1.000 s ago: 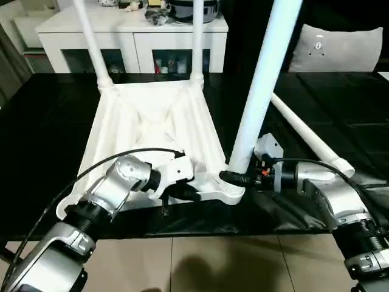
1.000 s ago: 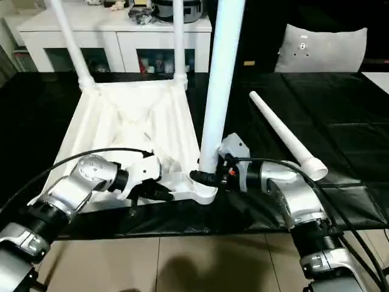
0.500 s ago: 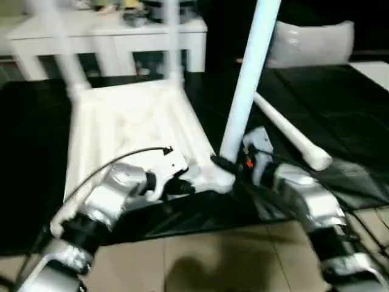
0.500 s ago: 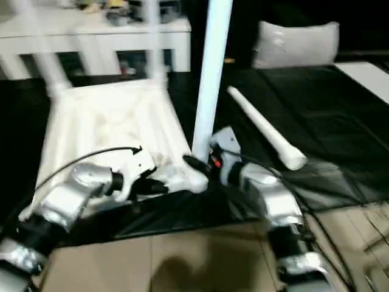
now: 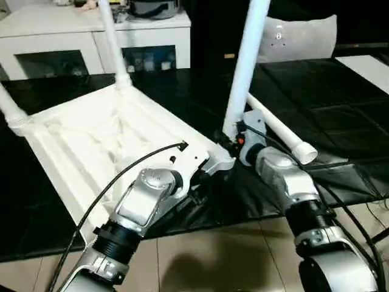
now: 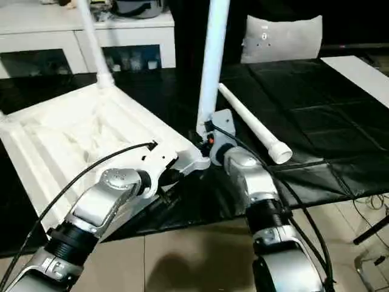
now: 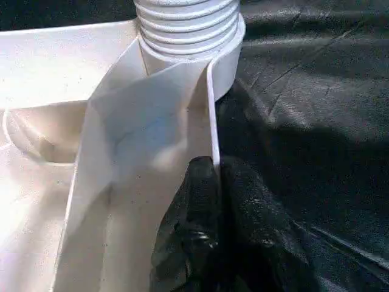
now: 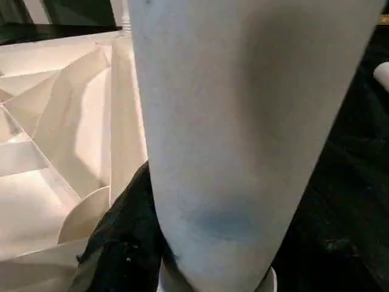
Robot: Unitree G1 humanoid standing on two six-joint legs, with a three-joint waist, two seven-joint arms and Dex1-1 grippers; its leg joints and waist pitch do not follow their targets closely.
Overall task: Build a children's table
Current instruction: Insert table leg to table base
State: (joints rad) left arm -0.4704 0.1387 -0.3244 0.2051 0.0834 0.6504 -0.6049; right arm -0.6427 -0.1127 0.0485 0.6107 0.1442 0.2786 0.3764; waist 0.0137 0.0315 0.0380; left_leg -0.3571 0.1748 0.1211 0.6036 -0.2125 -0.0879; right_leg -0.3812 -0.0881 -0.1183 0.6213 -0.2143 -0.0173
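Note:
The white tabletop (image 5: 91, 146) lies upside down on the black-covered surface, ribs up and turned at an angle. Two legs stand in its far sockets (image 5: 112, 36) (image 5: 9, 106). A third leg (image 5: 242, 73) stands upright in the near right corner socket (image 5: 220, 163), its ribbed base (image 7: 185, 24) seated in the socket. My right gripper (image 5: 230, 143) is shut on this leg just above the socket, with the leg (image 8: 231, 121) between its fingers. My left gripper (image 7: 213, 176) pinches the tabletop's thin rim beside that corner. A fourth leg (image 5: 276, 131) lies loose to the right.
A white glass-door cabinet (image 5: 61, 36) stands behind the work. A grey cushion (image 5: 298, 36) rests at the back right. The black sheet (image 5: 340, 103) ends at a front edge above the tiled floor (image 5: 213, 261). A black cable (image 5: 121, 176) arcs over my left forearm.
The view has shifted. The tabletop has swung round about its near right corner, its far left corner coming toward me. Both grips stay as they were.

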